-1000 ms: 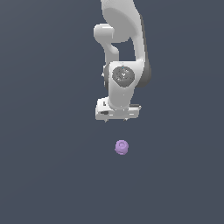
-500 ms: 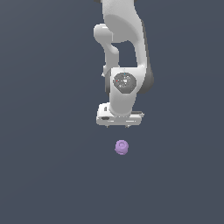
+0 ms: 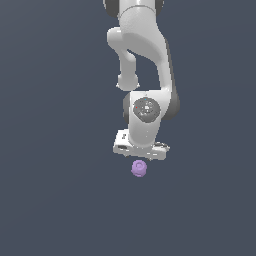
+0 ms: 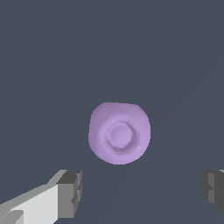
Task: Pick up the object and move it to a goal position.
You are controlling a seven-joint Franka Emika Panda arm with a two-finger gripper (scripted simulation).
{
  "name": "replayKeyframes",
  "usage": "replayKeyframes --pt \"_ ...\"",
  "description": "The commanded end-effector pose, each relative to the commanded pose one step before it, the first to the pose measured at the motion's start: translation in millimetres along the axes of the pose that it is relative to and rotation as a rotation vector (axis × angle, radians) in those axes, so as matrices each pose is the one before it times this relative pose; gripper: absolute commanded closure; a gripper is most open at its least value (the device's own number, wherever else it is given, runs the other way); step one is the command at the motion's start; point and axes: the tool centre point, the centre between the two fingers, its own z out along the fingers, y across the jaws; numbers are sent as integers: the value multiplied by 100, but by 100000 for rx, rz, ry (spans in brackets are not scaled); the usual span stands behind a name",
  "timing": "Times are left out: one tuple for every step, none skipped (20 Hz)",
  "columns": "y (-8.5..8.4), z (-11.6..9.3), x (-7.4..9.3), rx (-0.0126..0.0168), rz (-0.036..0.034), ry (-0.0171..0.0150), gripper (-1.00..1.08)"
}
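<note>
The object (image 3: 139,168) is a small light-purple rounded lump with a ring-like top, lying on the dark grey floor. The white gripper (image 3: 140,153) hangs just above it in the exterior view, almost touching its top. In the wrist view the object (image 4: 119,133) fills the middle of the picture. The gripper (image 4: 142,190) is open, and its dark fingertips (image 4: 70,192) stand wide apart with nothing between them. The object sits ahead of the gap, not inside it.
A plain dark grey surface (image 3: 55,200) lies all around. The white arm (image 3: 145,60) rises straight up behind the gripper.
The arm has come down toward the object, closing the gap above it. The object has not moved.
</note>
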Motion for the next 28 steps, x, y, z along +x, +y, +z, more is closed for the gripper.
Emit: replayKeyframes --pt "-463 362 963 706 3120 1233 -92" --pt "-152 125 276 221 935 356 -92" --pt "-136 113 240 198 824 312 -92" --pt "-118 99 205 174 716 270 -92" --pt "-102 85 171 148 604 227 -92" --pt "-85 71 138 122 492 184 -92" --pt "-65 55 107 96 386 144 -92" --pt "-47 40 76 69 275 102 -92" --pt "-31 25 45 40 161 60 -92" --pt "-17 11 13 11 45 17 -92" --pt "61 -24 -109 -95 -356 -171 -92" --pt "-2 42 0 0 0 0 -92" --pt "-7 125 -1 0 0 0 -92" --pt "-11 207 -2 0 0 0 -92" --pt "14 274 4 11 43 20 -92" --pt "-20 371 -6 0 0 0 -92" --pt "18 429 2 15 61 28 -92" --pt "3 515 -5 11 43 20 -92" --pt "0 591 -9 11 43 20 -92" --pt "-1 620 -11 11 43 20 -92" --pt "2 537 -8 11 43 20 -92" --pt "6 447 -2 11 43 20 -92" --pt "-21 373 -3 0 0 0 -92" --pt "11 268 14 11 43 20 -92" --pt "-16 194 17 0 0 0 -92" --pt "-14 105 28 0 0 0 -92" --pt "-13 15 40 0 0 0 -92" --pt "-9 -52 40 0 0 0 -92"
